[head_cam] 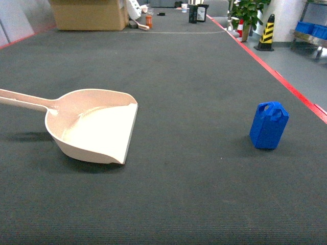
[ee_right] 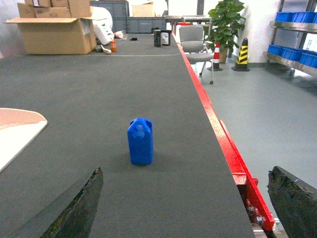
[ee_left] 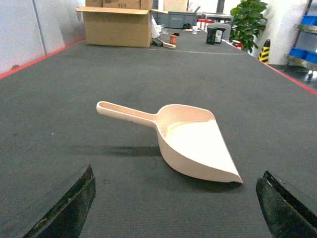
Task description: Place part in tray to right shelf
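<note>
The beige tray lies on the dark table mat at the left, its handle pointing left and its flat lip facing right. The blue part stands upright on the mat at the right, well apart from the tray. In the left wrist view my left gripper is open just short of the tray, with nothing between its fingers. My right gripper is open too, and the part stands ahead of it, left of centre. Neither gripper shows in the head view. The right shelf is in view.
The table's red edge runs along the right, close to the part, with grey floor beyond. Cardboard boxes and small items sit at the far end. A metal rack with blue crates, a plant and a chair stand farther off.
</note>
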Robot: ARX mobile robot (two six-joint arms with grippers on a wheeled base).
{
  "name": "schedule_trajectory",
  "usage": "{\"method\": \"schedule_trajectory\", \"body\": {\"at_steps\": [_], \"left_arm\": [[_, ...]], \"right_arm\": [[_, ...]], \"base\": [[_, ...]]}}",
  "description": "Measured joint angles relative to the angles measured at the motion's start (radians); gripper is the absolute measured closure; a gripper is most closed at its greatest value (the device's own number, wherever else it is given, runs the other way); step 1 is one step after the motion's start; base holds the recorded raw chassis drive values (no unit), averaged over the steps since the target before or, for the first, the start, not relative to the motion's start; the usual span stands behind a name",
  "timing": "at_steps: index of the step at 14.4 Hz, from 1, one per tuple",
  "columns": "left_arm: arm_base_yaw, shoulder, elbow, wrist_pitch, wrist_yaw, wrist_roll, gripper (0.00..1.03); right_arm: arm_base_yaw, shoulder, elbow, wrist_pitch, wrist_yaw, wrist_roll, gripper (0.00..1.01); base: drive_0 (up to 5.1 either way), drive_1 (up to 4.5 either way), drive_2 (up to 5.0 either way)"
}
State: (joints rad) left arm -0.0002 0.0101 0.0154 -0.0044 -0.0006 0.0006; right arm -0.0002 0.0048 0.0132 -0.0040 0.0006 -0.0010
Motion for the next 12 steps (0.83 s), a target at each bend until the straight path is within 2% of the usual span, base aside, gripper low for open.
{"method": "schedule_trajectory", "body": {"at_steps": [12], "left_arm": [[0.0, 0.0, 0.0, 0.0, 0.0, 0.0, 0.05]], "right_arm": [[0.0, 0.0, 0.0, 0.0, 0.0, 0.0, 0.03]], "base": [[0.0, 0.0, 0.0]]}}
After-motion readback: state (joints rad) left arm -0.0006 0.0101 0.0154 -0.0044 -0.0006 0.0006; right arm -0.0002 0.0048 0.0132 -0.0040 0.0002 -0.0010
